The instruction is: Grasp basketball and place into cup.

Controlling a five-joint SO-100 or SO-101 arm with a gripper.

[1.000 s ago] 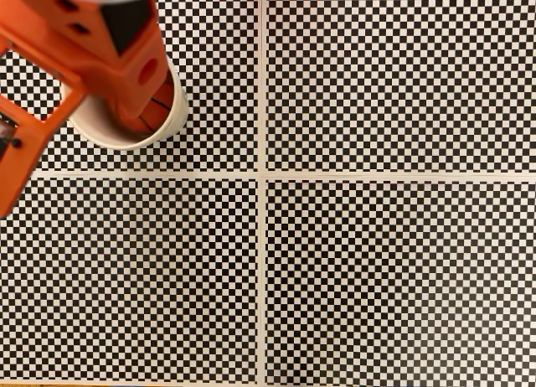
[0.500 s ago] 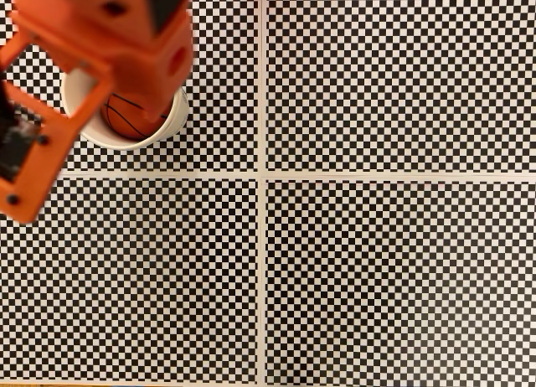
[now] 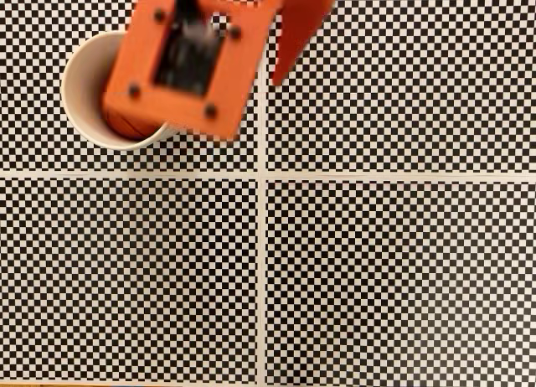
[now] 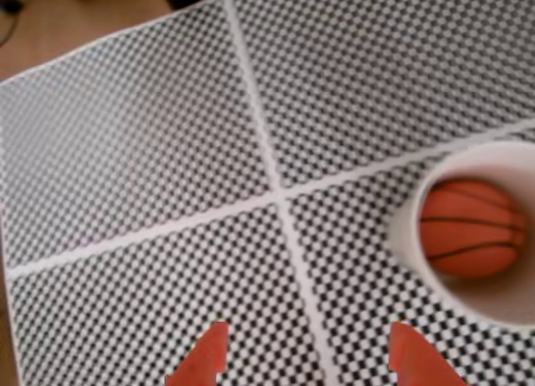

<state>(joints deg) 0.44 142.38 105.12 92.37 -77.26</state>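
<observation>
The basketball [image 4: 468, 227] sits inside the cup [image 4: 501, 302], so placing looks done. The gripper [image 4: 305, 352] hovers beside the cup, fingers spread, empty.

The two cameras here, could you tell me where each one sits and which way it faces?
Fixed view: above, looking straight down on the checkered mat; the blurred orange arm covers part of the cup.
Wrist view: rides on the arm, tilted down at the mat; gripper jaws apart at the bottom edge.
Both show the basketball in the cup.
</observation>
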